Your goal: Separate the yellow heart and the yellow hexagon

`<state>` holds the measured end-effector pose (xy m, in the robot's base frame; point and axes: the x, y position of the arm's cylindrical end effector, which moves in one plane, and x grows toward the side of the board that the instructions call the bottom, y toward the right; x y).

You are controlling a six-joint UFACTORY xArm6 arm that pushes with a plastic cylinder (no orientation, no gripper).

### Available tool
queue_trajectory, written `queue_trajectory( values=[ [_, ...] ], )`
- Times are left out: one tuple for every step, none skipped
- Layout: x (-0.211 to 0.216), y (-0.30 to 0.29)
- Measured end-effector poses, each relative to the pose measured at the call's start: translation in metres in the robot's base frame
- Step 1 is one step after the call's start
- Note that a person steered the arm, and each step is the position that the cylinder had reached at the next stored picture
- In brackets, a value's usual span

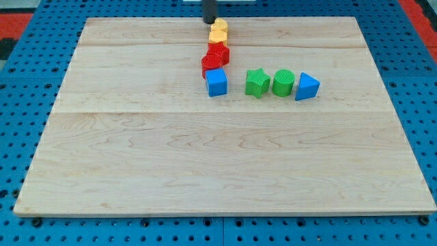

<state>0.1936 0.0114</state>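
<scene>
You'll see my tip (pixel 210 21), a bare rod with nothing to pinch, just up-left of the touching yellow heart (pixel 218 28) and yellow hexagon (pixel 217 38).

One high, oblique, front-facing view

Pale wooden bench on a blue pegboard base

The bench (pixel 218 164) is made of light planks with grain running across the view, evenly lit. A blue perforated surface (pixel 27 116) surrounds it on every side, and red patches show at the top left corner (pixel 20 19) and the top right corner (pixel 418 10).
</scene>
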Motion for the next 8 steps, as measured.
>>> queue_trajectory(
  values=[
    [-0.001,0.046],
    [0.020,0.059],
    [0.034,0.058],
    [0.021,0.058],
    [0.019,0.058],
    [0.023,0.043],
    [0.044,-0.015],
    [0.045,-0.023]
  ],
)
